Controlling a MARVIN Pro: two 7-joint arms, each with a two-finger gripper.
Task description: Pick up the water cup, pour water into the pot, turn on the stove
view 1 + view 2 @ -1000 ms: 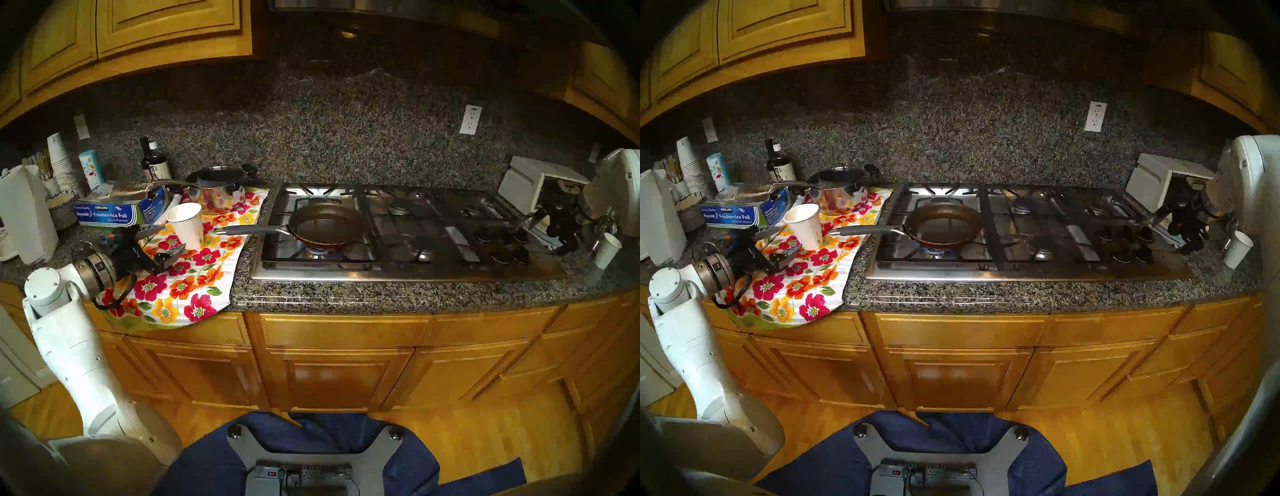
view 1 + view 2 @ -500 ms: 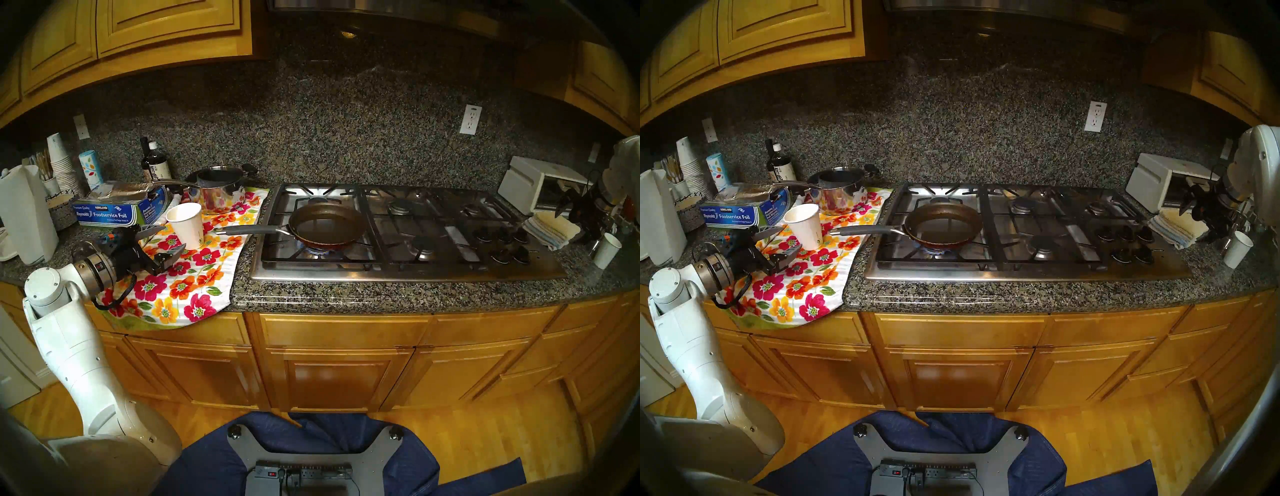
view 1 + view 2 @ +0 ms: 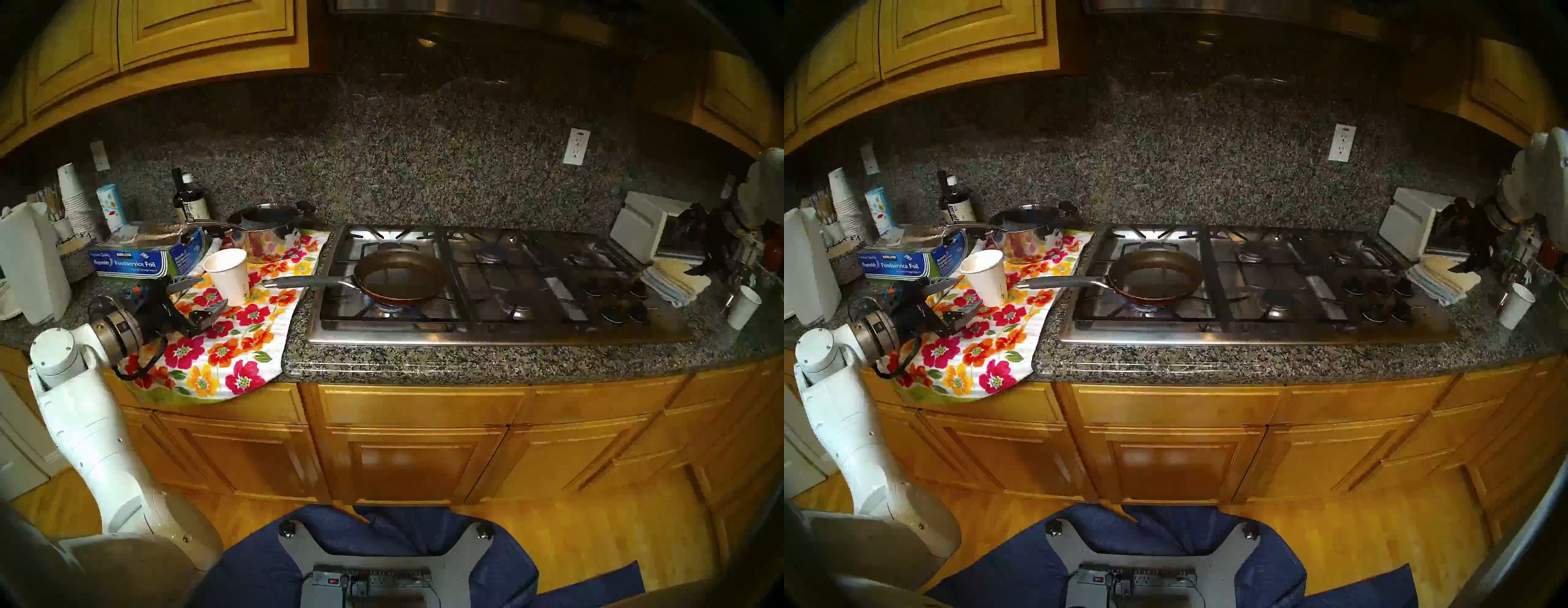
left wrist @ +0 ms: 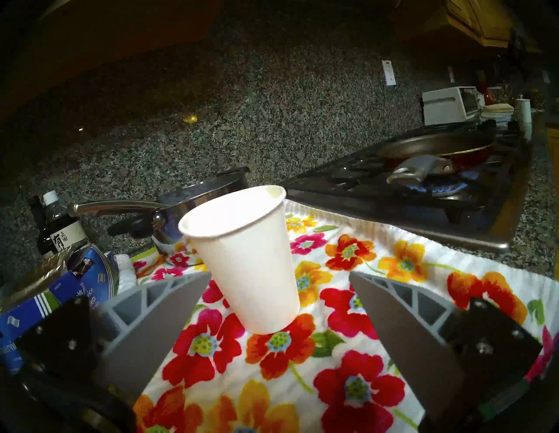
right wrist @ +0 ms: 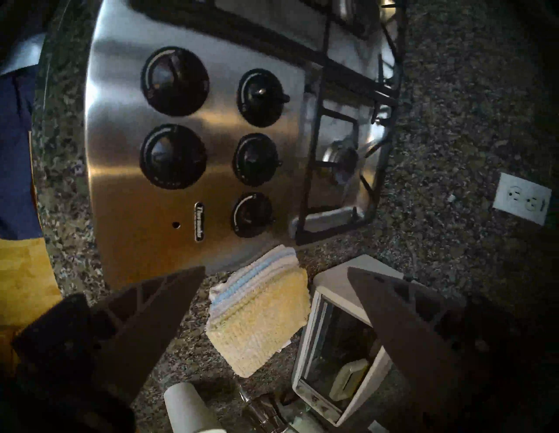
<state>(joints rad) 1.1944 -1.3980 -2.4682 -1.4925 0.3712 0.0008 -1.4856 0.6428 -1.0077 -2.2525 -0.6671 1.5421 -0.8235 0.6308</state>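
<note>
Right fingers apart, lifted higher off knobs than before, left fingers apart beside water cup

The granite worktop carries a floral cloth at its left end, draped over the front edge. On the cloth the white water cup stands upright, with the left tool just beside it, fingers spread and not touching it. Right of the cloth sits the stove, where the pot rests on the front left burner over a blue flame, its grey handle reaching toward the cup. A steel saucepan stands behind the cup. The knobs cluster at the stove's right end. The right tool is a dark blur above the worktop's right end, beside a white toaster oven.
</note>
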